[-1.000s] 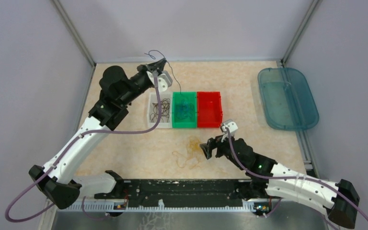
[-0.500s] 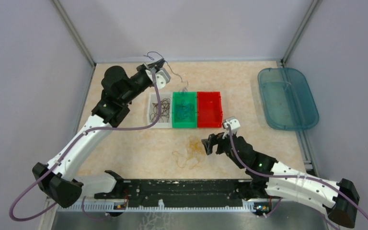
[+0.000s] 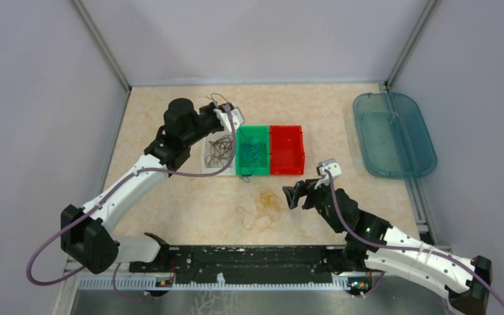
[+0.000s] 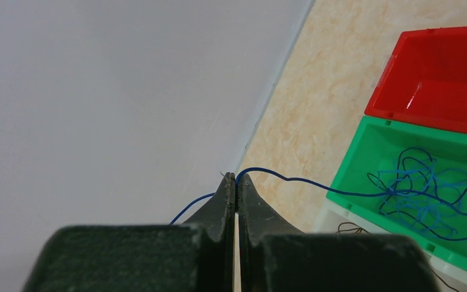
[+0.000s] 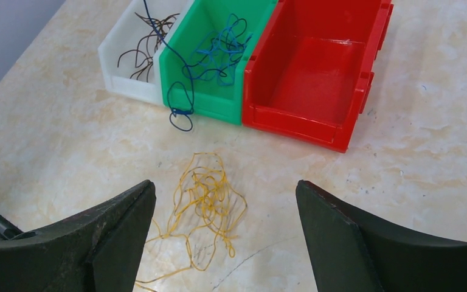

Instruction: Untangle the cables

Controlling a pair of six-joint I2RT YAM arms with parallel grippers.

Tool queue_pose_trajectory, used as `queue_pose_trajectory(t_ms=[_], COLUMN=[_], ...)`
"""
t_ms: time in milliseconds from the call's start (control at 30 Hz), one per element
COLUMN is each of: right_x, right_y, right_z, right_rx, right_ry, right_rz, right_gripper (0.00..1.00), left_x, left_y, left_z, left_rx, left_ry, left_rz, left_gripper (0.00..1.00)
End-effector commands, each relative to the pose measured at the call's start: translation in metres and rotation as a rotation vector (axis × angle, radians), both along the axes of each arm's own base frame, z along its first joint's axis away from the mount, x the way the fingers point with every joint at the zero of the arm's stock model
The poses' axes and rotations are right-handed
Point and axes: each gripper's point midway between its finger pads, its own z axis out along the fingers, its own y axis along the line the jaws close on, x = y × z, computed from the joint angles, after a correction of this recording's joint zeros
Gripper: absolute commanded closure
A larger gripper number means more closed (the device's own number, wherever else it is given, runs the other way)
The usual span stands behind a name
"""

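Observation:
A loose tangle of yellow-orange cables (image 3: 259,210) lies on the table in front of the bins. My right gripper (image 5: 224,182) hovers open just right of it, the yellow tangle (image 5: 207,201) showing between its wide-spread fingers. Blue cables (image 3: 252,149) fill the green bin (image 5: 216,103), one loop hanging over its front wall. Brown cables (image 3: 220,149) lie in the white bin (image 5: 112,67). My left gripper (image 3: 222,106) is behind the white bin, above the table. Its tips (image 4: 236,176) are shut on a blue cable (image 4: 292,180) that runs down into the green bin.
An empty red bin (image 3: 286,149) stands right of the green one. A teal translucent tray (image 3: 394,134) lies at the far right. Grey walls close the table at the back and sides.
My left arm has moved lower toward the bins, still pinching the blue cable, which now trails into the green bin. My right gripper has drifted slightly right and back, staying open.

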Motion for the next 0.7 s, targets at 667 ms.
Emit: queue_pose_trajectory(t_ms=[667], right_x=[0.003], right_y=[0.005], right_z=[0.03], right_rx=[0.066], right_ry=[-0.028], right_rz=[-0.012], right_gripper=[0.16], left_x=[0.019], left_y=[-0.011], left_z=[0.085], left_rx=[-0.142], left_ry=[-0.136], left_rz=[-0.008], left_gripper=[1.0])
